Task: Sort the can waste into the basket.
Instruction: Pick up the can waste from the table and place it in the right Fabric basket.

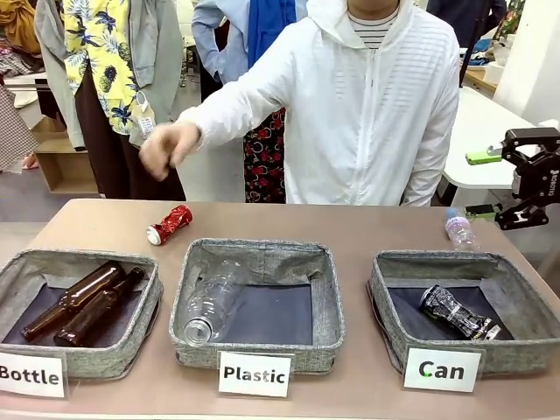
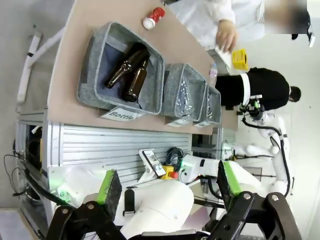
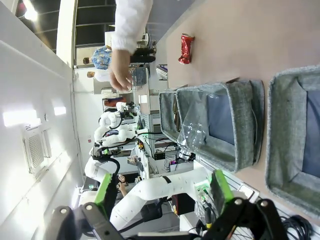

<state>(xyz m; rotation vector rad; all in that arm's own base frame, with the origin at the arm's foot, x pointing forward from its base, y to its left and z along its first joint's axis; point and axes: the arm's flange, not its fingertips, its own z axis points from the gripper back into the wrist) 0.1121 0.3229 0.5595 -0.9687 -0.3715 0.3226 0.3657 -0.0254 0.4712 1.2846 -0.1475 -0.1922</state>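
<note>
The red can [image 1: 169, 224] lies on its side on the table behind the baskets, also visible as the red can [image 2: 153, 17] and the red can [image 3: 186, 48]. A person's hand [image 1: 168, 147] hovers above it without touching. The black patterned can [image 1: 459, 312] lies inside the Can basket [image 1: 516, 354] at the right, whose near wall is the Can basket [image 3: 287, 135]. My right gripper [image 1: 481, 184] hangs open in the air behind that basket, nothing between its fingers; its green pads [image 3: 220, 185] stand wide apart. My left gripper [image 2: 170, 182] is open and empty, far back from the table.
A clear plastic bottle [image 1: 458, 229] lies on the table just behind the Can basket, under my right gripper. The Plastic basket [image 1: 262, 346] holds a clear bottle. The Bottle basket [image 1: 105, 359] holds two brown bottles. White cards stand at the front edge.
</note>
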